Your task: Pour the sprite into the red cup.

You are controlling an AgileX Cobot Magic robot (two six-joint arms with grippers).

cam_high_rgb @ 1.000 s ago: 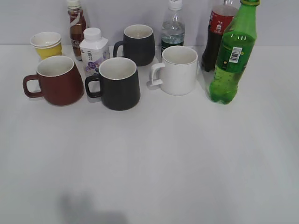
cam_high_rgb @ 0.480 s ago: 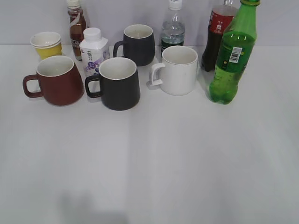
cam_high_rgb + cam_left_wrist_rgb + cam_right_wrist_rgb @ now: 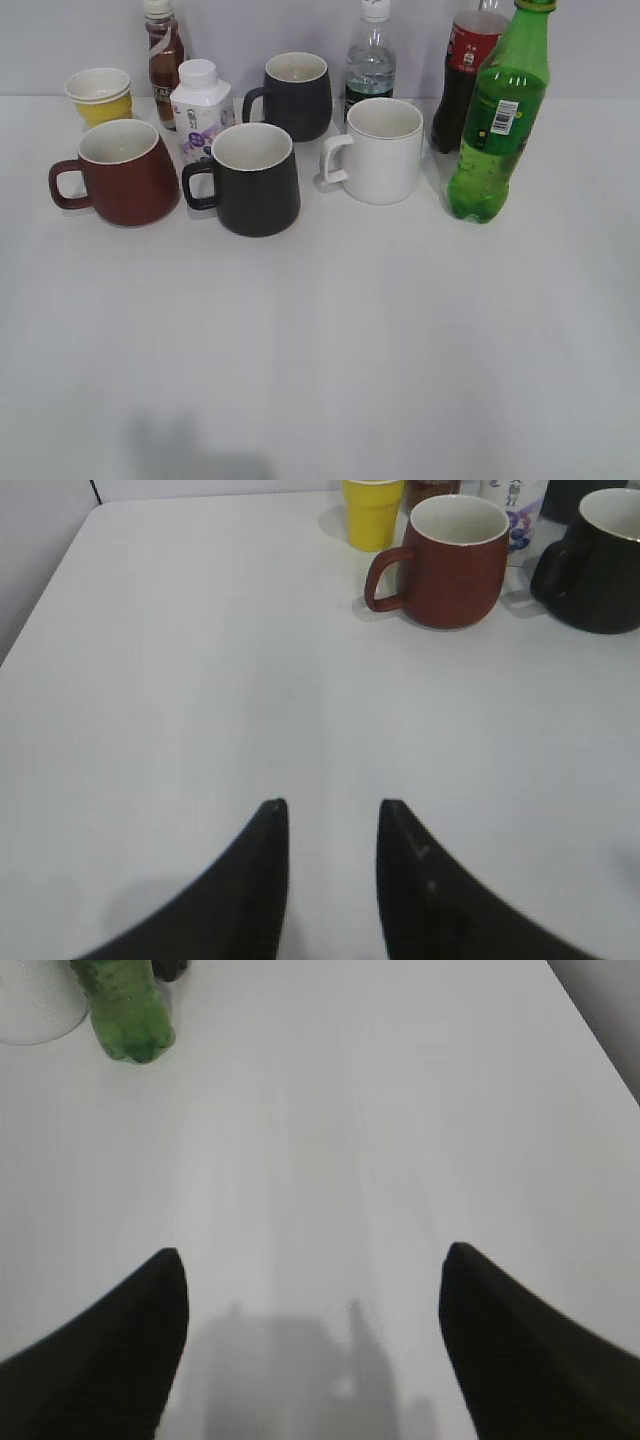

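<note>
Stood upright at the far right of the white tabletop point(image 3: 330, 340): the sprite point(image 3: 498, 120), green cap on, barcode label turned toward the exterior camera, just in front of a dark cola bottle point(image 3: 462, 75) with a red label. Sat at the far left of the row: the red cup point(image 3: 120, 172), upright, white inside, handle pointing left, well apart from the sprite. Lined up between them: a black mug point(image 3: 250, 180) just right of the red cup, then a white mug point(image 3: 380, 150) with its handle to the left. Behind these: a yellow paper cup point(image 3: 100, 95), a brown drink bottle point(image 3: 163, 55), a small white carton point(image 3: 200, 105), a second black mug point(image 3: 295, 95) and a clear water bottle point(image 3: 370, 60).

Seen from the left wrist: left pincer point(image 3: 330, 825) narrowly parted, holding nothing, high over bare tabletop, well short of the red cup point(image 3: 450, 562) ahead and to the right; yellow paper cup point(image 3: 372, 512) just behind that cup, black mug point(image 3: 595, 565) to its right.

Seen from the right wrist: right pincer point(image 3: 312, 1270) spread wide, empty, over bare tabletop, with only the sprite's base point(image 3: 125, 1015) showing far ahead at the upper left beside the white mug's edge point(image 3: 35, 1005). Neither pincer visible in the exterior view.
</note>
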